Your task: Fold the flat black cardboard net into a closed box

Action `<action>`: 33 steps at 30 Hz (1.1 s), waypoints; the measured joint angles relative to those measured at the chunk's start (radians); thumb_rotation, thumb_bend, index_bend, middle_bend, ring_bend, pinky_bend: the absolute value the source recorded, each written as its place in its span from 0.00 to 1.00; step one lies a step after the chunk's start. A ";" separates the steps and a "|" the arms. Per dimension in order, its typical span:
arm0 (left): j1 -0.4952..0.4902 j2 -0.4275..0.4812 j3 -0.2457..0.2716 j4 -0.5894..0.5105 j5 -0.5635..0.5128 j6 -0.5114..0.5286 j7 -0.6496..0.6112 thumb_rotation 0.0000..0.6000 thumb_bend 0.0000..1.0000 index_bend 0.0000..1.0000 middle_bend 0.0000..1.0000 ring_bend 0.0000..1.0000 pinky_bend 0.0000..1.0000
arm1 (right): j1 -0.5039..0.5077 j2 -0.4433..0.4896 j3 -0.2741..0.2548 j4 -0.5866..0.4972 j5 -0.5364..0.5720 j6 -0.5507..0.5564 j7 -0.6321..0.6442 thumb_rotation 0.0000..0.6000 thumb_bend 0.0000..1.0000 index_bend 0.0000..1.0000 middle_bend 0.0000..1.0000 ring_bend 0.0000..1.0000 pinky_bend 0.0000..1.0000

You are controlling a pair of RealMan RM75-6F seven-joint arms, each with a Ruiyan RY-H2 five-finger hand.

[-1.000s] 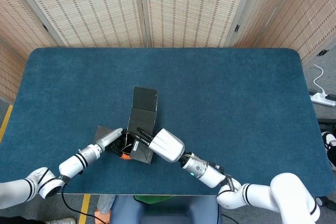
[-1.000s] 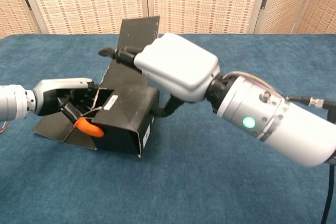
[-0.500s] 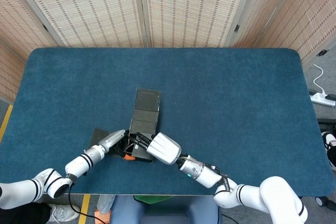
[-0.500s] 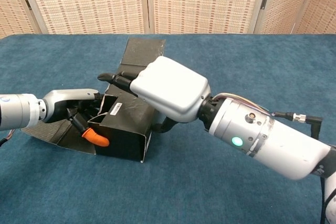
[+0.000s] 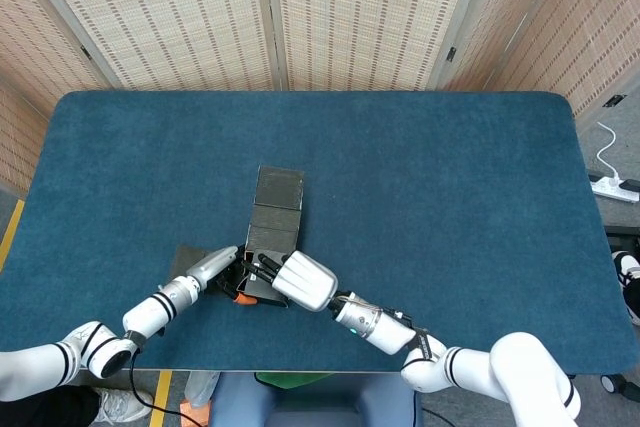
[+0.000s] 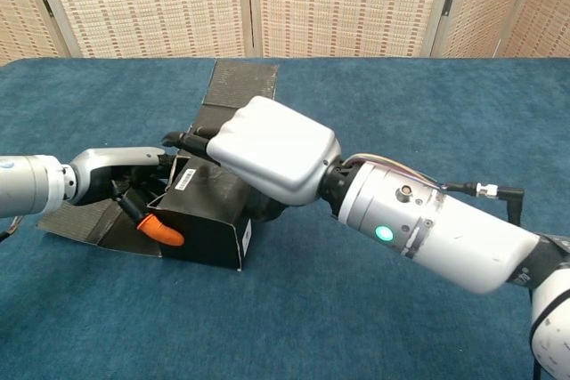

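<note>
the black cardboard net (image 6: 209, 211), half-formed, sits at the table's (image 5: 430, 187) 7 o'clock. the right hand (image 6: 267, 150) presses its top down while the left hand (image 6: 125, 180), fingers curled, tucks a side flap inward.

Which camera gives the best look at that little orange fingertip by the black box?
The chest view: the orange fingertip shows large and clear on the left hand, beside the black cardboard box. In the head view it is only a tiny orange speck.
</note>
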 measured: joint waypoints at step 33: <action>-0.002 0.033 0.019 -0.033 0.098 0.002 -0.075 1.00 0.17 0.00 0.02 0.50 0.69 | -0.020 0.025 -0.056 -0.009 -0.047 0.022 0.020 1.00 0.14 0.23 0.36 0.78 1.00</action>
